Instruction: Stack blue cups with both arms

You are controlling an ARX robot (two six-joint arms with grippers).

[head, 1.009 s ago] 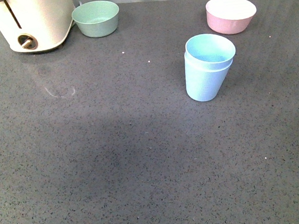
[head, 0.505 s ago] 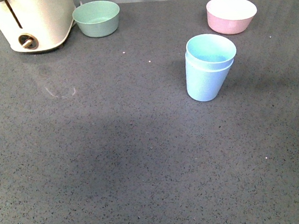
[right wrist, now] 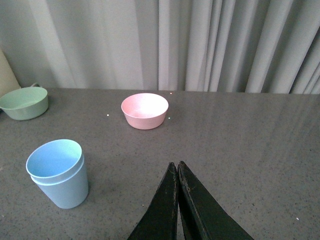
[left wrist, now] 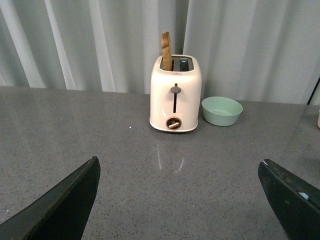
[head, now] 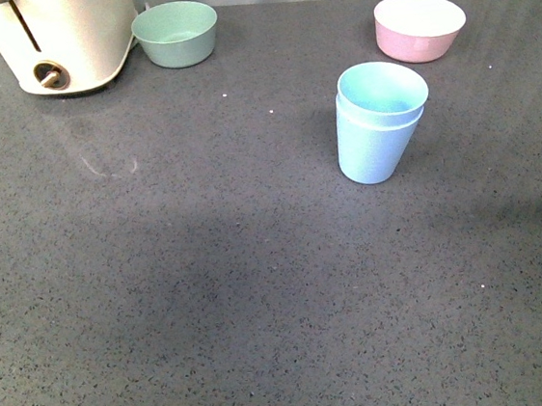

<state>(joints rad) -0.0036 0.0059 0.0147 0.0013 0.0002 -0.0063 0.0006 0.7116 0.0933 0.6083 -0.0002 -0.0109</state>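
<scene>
The two blue cups [head: 380, 122] stand nested, one inside the other, upright on the grey speckled worktop [head: 213, 296], toward its far right part and well in from the edges; the inner cup's rim sits a little above the outer cup's rim, leaving a narrow band between them. Beyond the cups, near the far edge on the right, sits a pink bowl [head: 419, 25] with a white inside, apart from the cups. At the far left corner stands a cream toaster [head: 58, 39] with a slice of toast showing in the left wrist view [left wrist: 166, 51], and just beside the toaster on its right sits a low green bowl [head: 175, 34]. A pale curtain [right wrist: 200, 45] hangs behind the far edge. Neither arm shows in the front view. In the left wrist view the left tool [left wrist: 180, 200] is released, its two black fingers [left wrist: 65, 205] spread wide with nothing between them, above bare worktop facing the toaster. In the right wrist view the right tool [right wrist: 177, 172] is clenched, its fingers pressed together on nothing, with the cups off to one side and the pink bowl ahead.
</scene>
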